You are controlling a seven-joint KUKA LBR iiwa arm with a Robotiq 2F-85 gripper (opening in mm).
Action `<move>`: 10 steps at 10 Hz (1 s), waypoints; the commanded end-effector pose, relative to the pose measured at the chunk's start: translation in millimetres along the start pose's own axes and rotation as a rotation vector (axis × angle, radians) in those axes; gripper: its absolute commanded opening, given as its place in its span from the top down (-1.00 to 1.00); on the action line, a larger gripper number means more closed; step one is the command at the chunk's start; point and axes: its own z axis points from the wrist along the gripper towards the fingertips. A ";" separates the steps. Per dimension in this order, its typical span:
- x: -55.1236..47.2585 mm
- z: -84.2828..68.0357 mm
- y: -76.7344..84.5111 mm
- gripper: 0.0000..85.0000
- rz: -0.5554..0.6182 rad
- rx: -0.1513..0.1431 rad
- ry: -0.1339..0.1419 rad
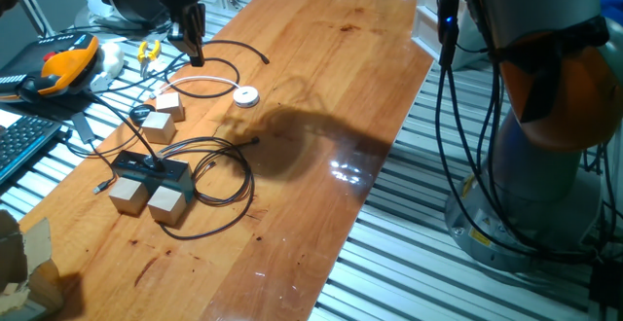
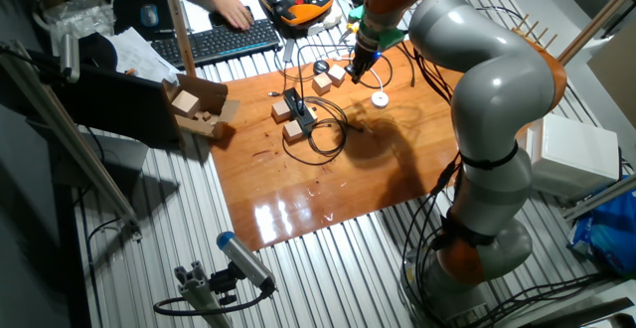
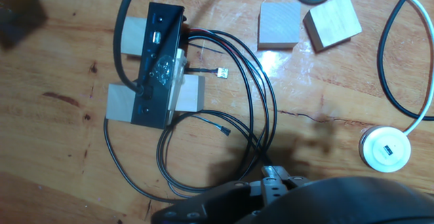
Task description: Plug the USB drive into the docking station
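Observation:
The docking station [image 3: 159, 64] is a flat black box lying between pale wooden cubes, with thin black cables plugged in; it also shows near the table's left edge [image 1: 151, 170] and mid-table [image 2: 298, 109]. My gripper [image 1: 195, 53] hangs above the table's far part, well off from the dock, fingers pressed together. In the hand view the metallic tips of the dark fingers show at the bottom edge, where the gripper [image 3: 273, 180] is shut with no USB drive seen between them. From the other side the gripper [image 2: 355, 70] hovers over two loose cubes.
Two loose wooden cubes [image 3: 279, 26] and a white round puck [image 3: 386, 148] on a white cable lie beyond the dock. Black cable loops [image 3: 258, 115] spread around the dock. An orange pendant [image 1: 63, 68], a keyboard [image 2: 224, 40] and a person's hand [image 2: 234, 10] are past the left edge.

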 end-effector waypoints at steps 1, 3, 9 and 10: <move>-1.4 0.3 0.7 1.00 -0.002 0.009 -0.002; -0.6 -0.2 -0.4 1.00 -0.004 0.018 -0.005; -0.6 -0.3 0.9 1.00 -0.009 0.008 0.001; -1.2 -0.1 1.2 1.00 -0.009 0.008 0.000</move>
